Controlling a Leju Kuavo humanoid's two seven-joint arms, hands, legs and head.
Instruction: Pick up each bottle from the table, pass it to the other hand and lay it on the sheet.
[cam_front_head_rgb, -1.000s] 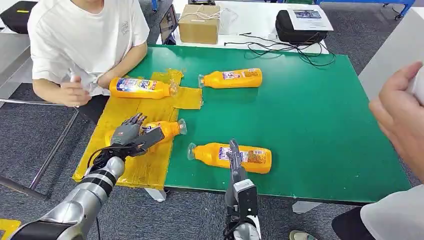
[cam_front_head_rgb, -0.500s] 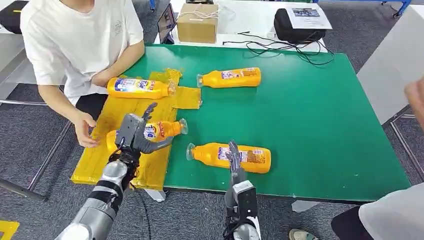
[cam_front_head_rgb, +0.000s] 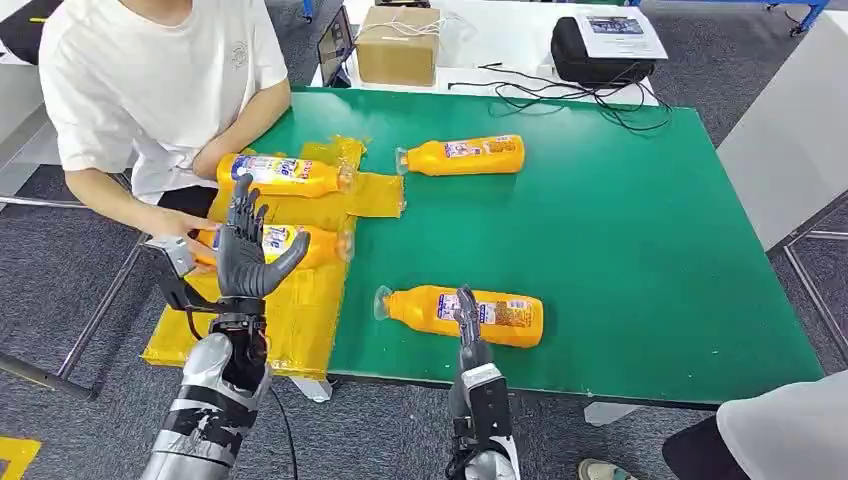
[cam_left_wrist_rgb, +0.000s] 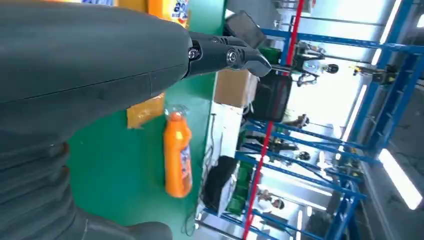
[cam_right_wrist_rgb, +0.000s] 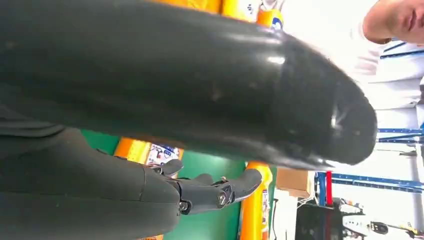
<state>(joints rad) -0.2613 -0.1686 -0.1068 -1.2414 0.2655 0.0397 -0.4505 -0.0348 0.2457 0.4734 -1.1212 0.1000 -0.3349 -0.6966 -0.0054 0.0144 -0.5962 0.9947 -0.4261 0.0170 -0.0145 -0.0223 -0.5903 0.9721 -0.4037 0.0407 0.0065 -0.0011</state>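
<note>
On the green table (cam_front_head_rgb: 620, 230), four orange bottles, all lying on their sides. Two are on the yellow sheet (cam_front_head_rgb: 300, 310) at the table's left edge: far sheet bottle (cam_front_head_rgb: 285, 175), cap to the right, close to a seated person's forearm; near sheet bottle (cam_front_head_rgb: 300, 245), just this side of it, also cap to the right. A person's hand (cam_front_head_rgb: 180, 225) rests at the base end of the near sheet bottle, approx. touching it.

Other two bottles are off the sheet, on bare table. Front bottle (cam_front_head_rgb: 462, 313) lies near the front edge, cap toward the sheet. Back bottle (cam_front_head_rgb: 462, 156) lies further in, cap to the left, just right of the sheet's far corner.

Left hand (cam_front_head_rgb: 245, 250) is raised, fingers upright and spread, thumb out, holding nothing; it stands in front of the near sheet bottle w/o clasping it. Left wrist view confirms fingers apart, nothing between them.

Right hand (cam_front_head_rgb: 466, 312) is raised in front of the front bottle, fingers extended, not touching it. Whether it grips the bottle: it does not; right wrist view is largely blocked by the thumb.

Beyond the table: cardboard box (cam_front_head_rgb: 398, 45), black case (cam_front_head_rgb: 600, 52) w/ cables trailing onto the table's far edge.
</note>
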